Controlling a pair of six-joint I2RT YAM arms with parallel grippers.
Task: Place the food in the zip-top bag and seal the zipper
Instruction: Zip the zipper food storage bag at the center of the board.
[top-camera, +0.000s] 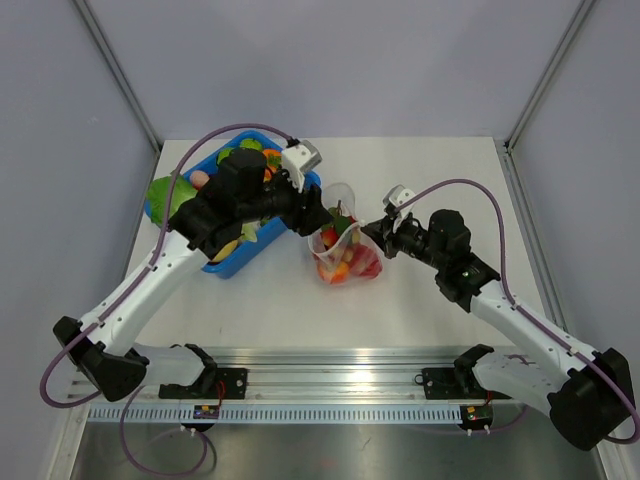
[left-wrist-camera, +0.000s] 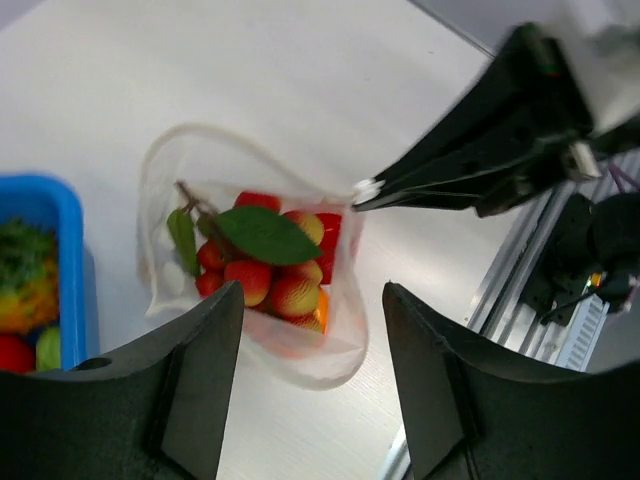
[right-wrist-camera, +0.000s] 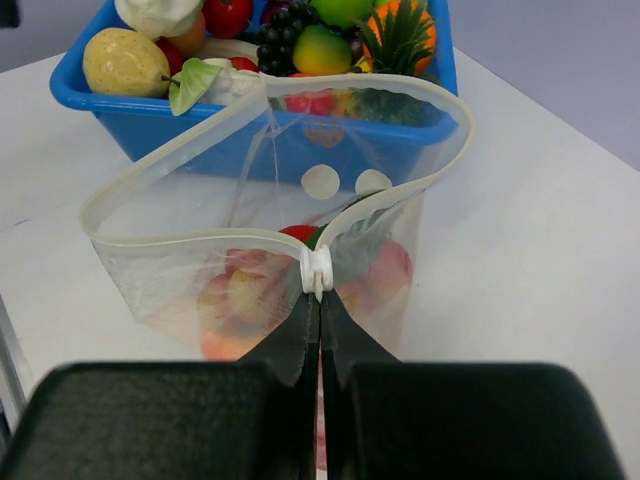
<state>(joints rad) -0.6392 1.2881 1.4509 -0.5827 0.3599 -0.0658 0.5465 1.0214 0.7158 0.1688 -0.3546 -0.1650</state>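
From above, the left arm covers much of the blue bin (top-camera: 232, 264), and the left gripper (top-camera: 318, 218) is a dark shape there whose fingers are hard to make out; its own wrist camera shows them spread wide apart and holding nothing (left-wrist-camera: 312, 295), hanging over the mouth of the zip-top bag (left-wrist-camera: 200, 135). The bag stands upright on the table just beside the bin, near the middle between the two arms (top-camera: 345, 245). The food (left-wrist-camera: 270, 280) inside is a heap of red and yellow fruits under a green leaf; seen through the dotted plastic from the right wrist it is only a blur, and the bag's foot is hidden behind that gripper's black fingers. The right gripper (right-wrist-camera: 320, 300) is pinched tight on the zipper (right-wrist-camera: 200, 243) at its white clip (right-wrist-camera: 317, 270), while the rest of the pale strip gapes in a wide loop. The bin is cut off at the left edge of the left wrist view. The table (top-camera: 420, 300) is white, with a metal rail (top-camera: 330, 380) along its near edge and plain grey walls around it
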